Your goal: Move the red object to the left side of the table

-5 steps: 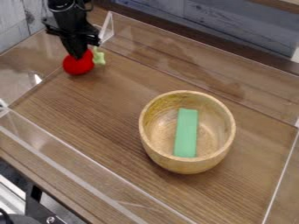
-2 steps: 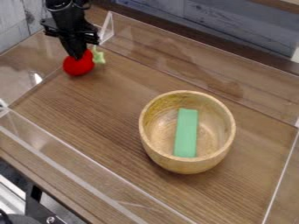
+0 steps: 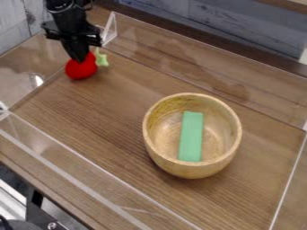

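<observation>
The red object (image 3: 81, 67), a small round toy fruit with a green leafy tip at its right, rests on the brown wood-grain table (image 3: 108, 117) near the far left corner. My black gripper (image 3: 79, 56) points down onto its top, shut on the red object. The fingertips are dark and hard to tell apart against the fruit.
A wooden bowl (image 3: 192, 135) stands at the right middle of the table with a flat green rectangular block (image 3: 192, 137) lying inside. Low clear acrylic walls (image 3: 36, 135) border the tabletop on all sides.
</observation>
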`<state>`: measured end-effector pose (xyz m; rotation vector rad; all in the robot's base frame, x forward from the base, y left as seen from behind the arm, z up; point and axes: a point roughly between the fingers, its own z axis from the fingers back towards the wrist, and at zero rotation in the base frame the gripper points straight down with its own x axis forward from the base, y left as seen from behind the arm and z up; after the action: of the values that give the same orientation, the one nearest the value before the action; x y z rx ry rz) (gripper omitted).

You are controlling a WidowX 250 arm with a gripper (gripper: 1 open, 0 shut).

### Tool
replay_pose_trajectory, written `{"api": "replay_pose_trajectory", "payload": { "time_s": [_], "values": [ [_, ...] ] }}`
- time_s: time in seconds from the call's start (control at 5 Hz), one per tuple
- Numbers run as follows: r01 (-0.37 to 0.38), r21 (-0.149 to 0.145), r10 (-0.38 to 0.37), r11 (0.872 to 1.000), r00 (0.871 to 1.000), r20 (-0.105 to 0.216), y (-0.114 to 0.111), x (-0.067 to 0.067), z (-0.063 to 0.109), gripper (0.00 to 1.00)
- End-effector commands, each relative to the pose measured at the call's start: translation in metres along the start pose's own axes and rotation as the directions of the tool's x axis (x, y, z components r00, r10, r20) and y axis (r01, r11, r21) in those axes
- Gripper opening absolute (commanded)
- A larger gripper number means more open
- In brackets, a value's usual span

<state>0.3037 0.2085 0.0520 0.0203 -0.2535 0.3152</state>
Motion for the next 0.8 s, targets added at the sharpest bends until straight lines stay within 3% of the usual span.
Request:
{"api": "replay_pose_trajectory", "payload": {
  "time_s": [0.0,0.2,0.4,0.6],
  "values": [
    [-0.016,0.012,0.015,1.0,0.998,0.055,0.0076,0.0121,0.0146,0.0],
    [-0.024,0.005,0.024,1.0,0.998,0.051,0.008,0.0119,0.0139,0.0],
    [-0.029,0.014,0.029,0.999,0.999,0.04,0.0073,0.0116,0.0151,1.0],
    [-0.035,0.022,0.034,0.999,0.999,0.029,0.0059,0.0111,0.0167,1.0]
  ]
}}
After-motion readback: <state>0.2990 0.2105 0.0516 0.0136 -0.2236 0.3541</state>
